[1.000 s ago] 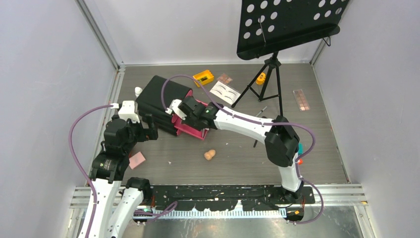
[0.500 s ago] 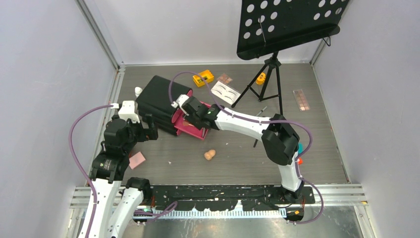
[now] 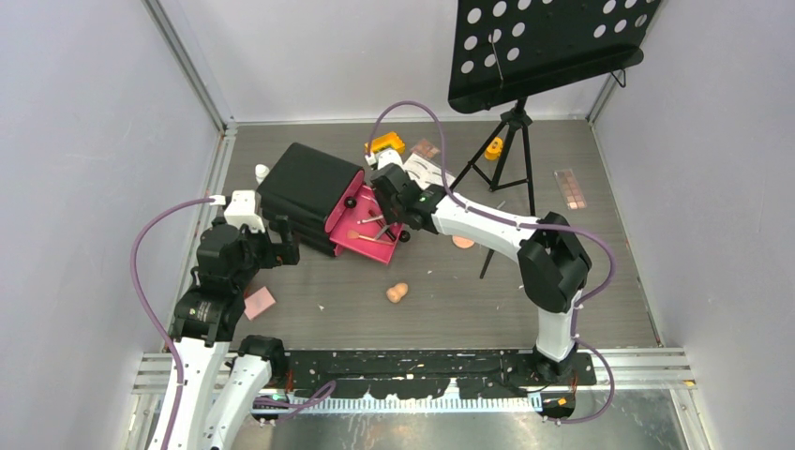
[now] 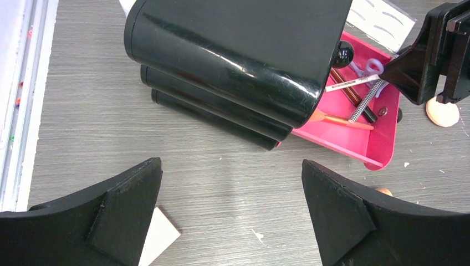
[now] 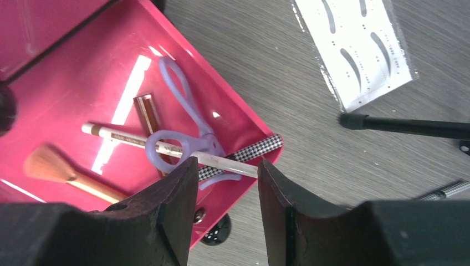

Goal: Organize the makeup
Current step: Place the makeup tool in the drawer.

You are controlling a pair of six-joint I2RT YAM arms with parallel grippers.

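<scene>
The pink drawer (image 3: 349, 223) of the black chest (image 3: 305, 183) stands pulled out. In it lie lilac scissors (image 5: 182, 93), a white pencil (image 5: 119, 136), a brush (image 5: 52, 166), a brown stick (image 5: 147, 110) and a checkered pen (image 5: 256, 151). My right gripper (image 3: 384, 187) hovers open and empty over the drawer's far right corner (image 5: 226, 169). My left gripper (image 3: 281, 246) is open and empty (image 4: 230, 177) on the near side of the chest. A peach sponge (image 3: 397, 292), a round sponge (image 3: 462, 242), a pink block (image 3: 259, 302), a yellow block (image 3: 385, 144), the eyebrow card (image 3: 427, 173), a white bottle (image 3: 262, 172) and brown palettes (image 3: 569, 187) lie loose.
The black music stand (image 3: 544, 47) on its tripod (image 3: 511, 150) stands at the back right, one leg (image 5: 404, 126) close to my right gripper. Grey walls close in the table on three sides. A thin dark brush (image 3: 494, 208) lies by the tripod.
My right gripper has drawn back from over the drawer toward the far right, uncovering the drawer's contents and the round sponge. My left arm has not moved.
</scene>
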